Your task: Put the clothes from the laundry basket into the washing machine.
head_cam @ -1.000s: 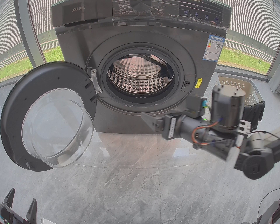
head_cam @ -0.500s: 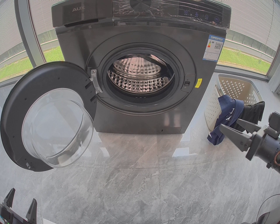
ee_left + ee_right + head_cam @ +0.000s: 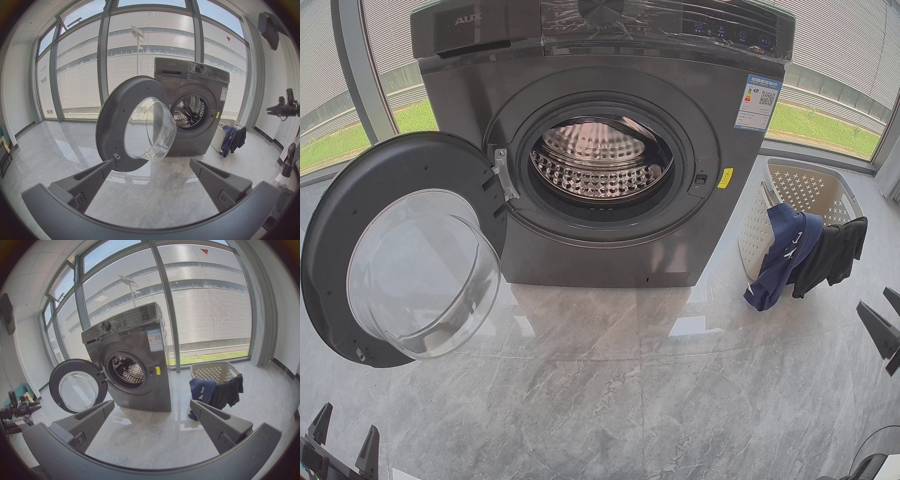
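The grey washing machine (image 3: 600, 162) stands ahead with its round door (image 3: 403, 250) swung open to the left and the steel drum (image 3: 600, 159) bare inside. To its right sits the white laundry basket (image 3: 809, 184). A blue garment (image 3: 784, 253) and a black garment (image 3: 831, 253) hang over the basket's near rim. My right gripper (image 3: 874, 298) is open at the right edge, low and in front of the basket, holding nothing. My left gripper (image 3: 350, 417) is open at the bottom left corner, far from the machine. The right wrist view shows the basket (image 3: 212, 371) beyond the open right gripper (image 3: 152, 403).
Glossy grey tile floor (image 3: 600, 387) spreads open in front of the machine. The open door juts out over the floor on the left. Floor-to-ceiling windows (image 3: 844, 75) run behind the machine and basket.
My right arm swung from in front of the washer's lower right to the right edge of the head view, uncovering the blue garment. The left arm kept still.
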